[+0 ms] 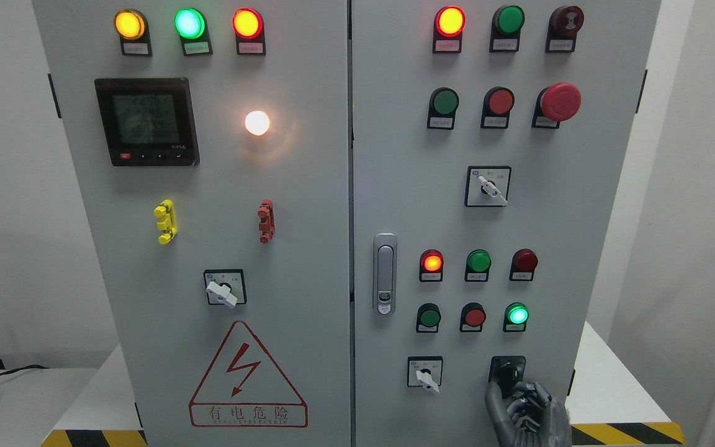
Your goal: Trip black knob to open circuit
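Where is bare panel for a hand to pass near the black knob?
Bare strip right of the black knob, out to the cabinet edge, where the right hand already sits. Leftward, only a narrow gap before the white selector switch. Above is crowded: the button row.

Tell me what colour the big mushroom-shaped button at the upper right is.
Red, seen clearly in the head view: mushroom button.

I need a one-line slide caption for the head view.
Right hand reaches up to the black knob at the lower right of the grey control cabinet.
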Robot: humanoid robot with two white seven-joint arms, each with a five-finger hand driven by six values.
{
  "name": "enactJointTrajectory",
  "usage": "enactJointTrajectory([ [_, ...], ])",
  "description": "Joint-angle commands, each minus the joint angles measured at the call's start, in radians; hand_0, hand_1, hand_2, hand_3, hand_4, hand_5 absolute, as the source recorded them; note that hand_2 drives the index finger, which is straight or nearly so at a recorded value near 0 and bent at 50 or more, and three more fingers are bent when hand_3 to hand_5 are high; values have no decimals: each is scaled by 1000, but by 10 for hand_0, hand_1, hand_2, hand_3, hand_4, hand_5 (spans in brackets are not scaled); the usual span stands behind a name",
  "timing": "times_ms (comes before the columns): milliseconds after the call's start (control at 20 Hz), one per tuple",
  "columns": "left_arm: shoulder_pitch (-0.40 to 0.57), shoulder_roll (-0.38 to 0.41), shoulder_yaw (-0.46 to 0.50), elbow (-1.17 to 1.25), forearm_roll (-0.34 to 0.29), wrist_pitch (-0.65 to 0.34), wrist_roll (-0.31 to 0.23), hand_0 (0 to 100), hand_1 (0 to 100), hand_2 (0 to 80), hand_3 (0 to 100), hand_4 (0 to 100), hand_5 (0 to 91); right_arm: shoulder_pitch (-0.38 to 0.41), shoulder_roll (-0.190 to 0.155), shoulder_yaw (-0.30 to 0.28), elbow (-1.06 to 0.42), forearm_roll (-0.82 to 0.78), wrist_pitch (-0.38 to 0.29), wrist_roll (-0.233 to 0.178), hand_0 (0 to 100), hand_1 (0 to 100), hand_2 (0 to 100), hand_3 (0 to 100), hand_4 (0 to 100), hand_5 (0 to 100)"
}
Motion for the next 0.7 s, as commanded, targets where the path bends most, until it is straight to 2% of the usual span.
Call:
enactJointTrajectory([
  [0, 0, -1, 0, 0, -31, 1, 0, 120, 389, 0, 0, 0, 0, 1, 0, -1, 0, 12, -1, 0, 340, 661, 610, 856, 874, 978],
  [651, 0, 1, 0, 0, -31, 1, 0, 120, 389, 0, 0, 0, 0, 1, 0, -11, 3, 49, -4, 0, 335, 677, 586, 842, 858, 975],
])
